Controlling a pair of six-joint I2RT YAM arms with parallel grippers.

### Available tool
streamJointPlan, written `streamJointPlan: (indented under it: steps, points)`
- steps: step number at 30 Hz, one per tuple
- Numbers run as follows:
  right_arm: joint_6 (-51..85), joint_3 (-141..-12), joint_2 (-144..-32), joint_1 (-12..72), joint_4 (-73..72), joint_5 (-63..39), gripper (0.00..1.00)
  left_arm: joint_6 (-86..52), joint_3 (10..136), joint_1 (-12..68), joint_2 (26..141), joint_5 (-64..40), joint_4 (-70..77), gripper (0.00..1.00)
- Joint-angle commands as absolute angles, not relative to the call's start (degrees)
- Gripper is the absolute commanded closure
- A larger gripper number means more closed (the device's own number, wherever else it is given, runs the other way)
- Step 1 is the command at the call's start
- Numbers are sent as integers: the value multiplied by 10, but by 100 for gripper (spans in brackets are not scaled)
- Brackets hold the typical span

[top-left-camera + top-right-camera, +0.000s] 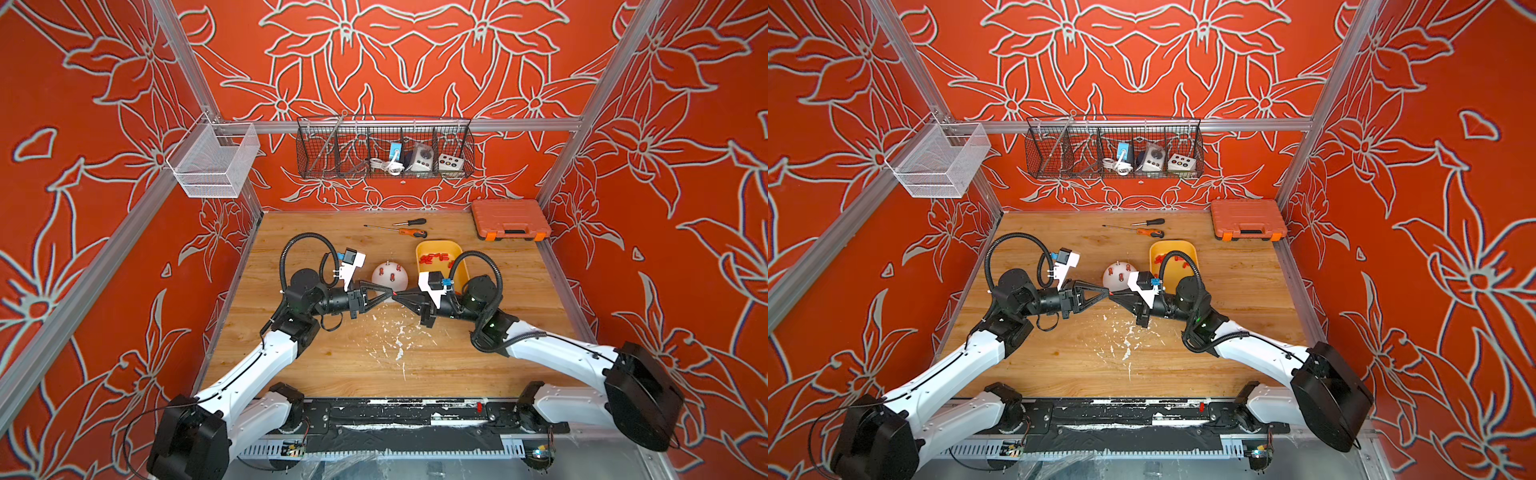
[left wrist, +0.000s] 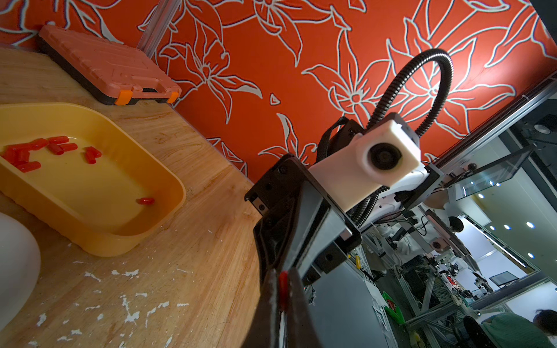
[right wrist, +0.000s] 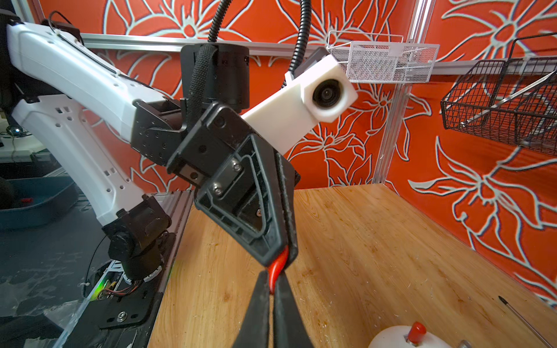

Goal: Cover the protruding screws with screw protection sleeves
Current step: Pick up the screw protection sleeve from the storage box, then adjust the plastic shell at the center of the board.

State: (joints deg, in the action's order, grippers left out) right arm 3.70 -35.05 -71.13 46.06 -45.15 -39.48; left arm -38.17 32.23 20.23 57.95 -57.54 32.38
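Observation:
My left gripper point(image 1: 390, 293) and right gripper point(image 1: 397, 294) meet tip to tip just in front of the white dome point(image 1: 388, 286). One red screw protection sleeve point(image 3: 275, 268) spans both. The left gripper point(image 2: 282, 290) is shut on one end, and the right gripper point(image 3: 272, 281) is shut on the other. On the dome, red sleeves cap three protruding screws, and a bare grey pin point(image 1: 387, 263) stands near the top. Several loose sleeves point(image 2: 28, 153) lie in the yellow tray point(image 2: 144, 168) behind my right arm.
Two screwdrivers point(image 1: 405, 227) lie at the back of the wooden table, and an orange tool case point(image 1: 510, 218) sits in the back right corner. A black wire basket point(image 1: 384, 149) and a white mesh basket point(image 1: 214, 160) hang on the walls. White flecks point(image 1: 395, 336) mark the table's middle.

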Motion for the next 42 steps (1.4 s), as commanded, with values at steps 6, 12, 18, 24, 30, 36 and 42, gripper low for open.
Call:
streamJointPlan:
  steps: [6, 12, 18, 24, 30, 36, 42]
  points:
    - [9, -269, -605, 463, -444, -284, 75, -379, 323, 175, 573, -573, 322, 100]
    - [-5, -152, -477, 462, -429, -72, 58, -393, 335, 122, 600, -563, 328, 100]
    - [-15, -87, -476, 462, -484, 24, 34, -247, 407, 120, 614, -407, 138, 100]
    - [-10, -91, -500, 462, -496, 33, 27, -122, 517, 163, 698, -249, 15, 100]
    - [-19, -85, -460, 462, -468, 49, 26, -43, 626, 202, 834, -208, -44, 100]
    - [-22, -91, -471, 462, -462, 29, 26, -9, 711, 204, 928, -198, -98, 100]
    - [-20, -99, -492, 462, -467, 13, 26, 12, 744, 207, 965, -184, -125, 100]
